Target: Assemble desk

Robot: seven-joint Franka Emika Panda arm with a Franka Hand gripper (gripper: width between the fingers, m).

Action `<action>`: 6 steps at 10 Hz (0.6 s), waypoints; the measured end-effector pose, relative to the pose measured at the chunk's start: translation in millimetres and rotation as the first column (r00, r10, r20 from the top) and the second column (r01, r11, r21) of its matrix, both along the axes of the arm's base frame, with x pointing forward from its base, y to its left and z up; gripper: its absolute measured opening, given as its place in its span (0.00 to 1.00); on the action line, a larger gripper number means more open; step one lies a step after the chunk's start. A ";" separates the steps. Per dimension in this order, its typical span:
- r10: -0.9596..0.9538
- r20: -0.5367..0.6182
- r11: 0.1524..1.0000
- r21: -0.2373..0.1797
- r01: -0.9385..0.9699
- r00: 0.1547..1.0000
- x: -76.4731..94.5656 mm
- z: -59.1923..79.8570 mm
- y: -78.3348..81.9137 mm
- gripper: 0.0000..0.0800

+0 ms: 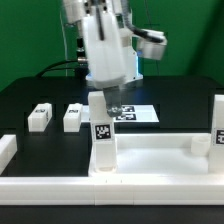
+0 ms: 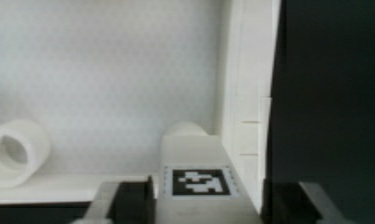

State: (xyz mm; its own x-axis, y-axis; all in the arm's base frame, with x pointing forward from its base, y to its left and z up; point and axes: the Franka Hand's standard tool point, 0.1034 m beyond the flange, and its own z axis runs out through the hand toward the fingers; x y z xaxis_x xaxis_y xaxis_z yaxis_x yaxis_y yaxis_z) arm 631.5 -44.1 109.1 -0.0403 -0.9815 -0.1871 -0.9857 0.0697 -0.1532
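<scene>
The desk top is a large white tray with a raised rim, lying at the front of the black table. My gripper is shut on an upright white leg with a tag, standing at the top's near corner on the exterior view's left. In the wrist view the leg sits between my fingers, over the top's inner floor beside its rim. A round socket shows in the floor. A second tagged leg stands upright at the top's right end. Two more legs lie on the table.
The marker board lies behind the gripped leg, under the arm. A low white rail runs along the table's edge at the exterior view's left. Black table shows past the rim in the wrist view.
</scene>
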 end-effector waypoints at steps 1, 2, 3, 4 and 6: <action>-0.018 -0.002 1.000 0.002 0.018 1.000 0.3 0.0 0.7 0.36; 0.005 0.001 1.000 -0.003 -0.005 1.000 0.3 -0.1 0.7 0.36; 0.142 0.022 0.989 -0.030 -0.141 0.990 0.0 -0.2 0.1 0.46; 0.371 0.053 0.927 -0.078 -0.366 0.927 -0.3 0.4 -0.3 0.68; 0.613 0.068 0.788 -0.132 -0.602 0.787 -3.7 5.0 1.7 0.79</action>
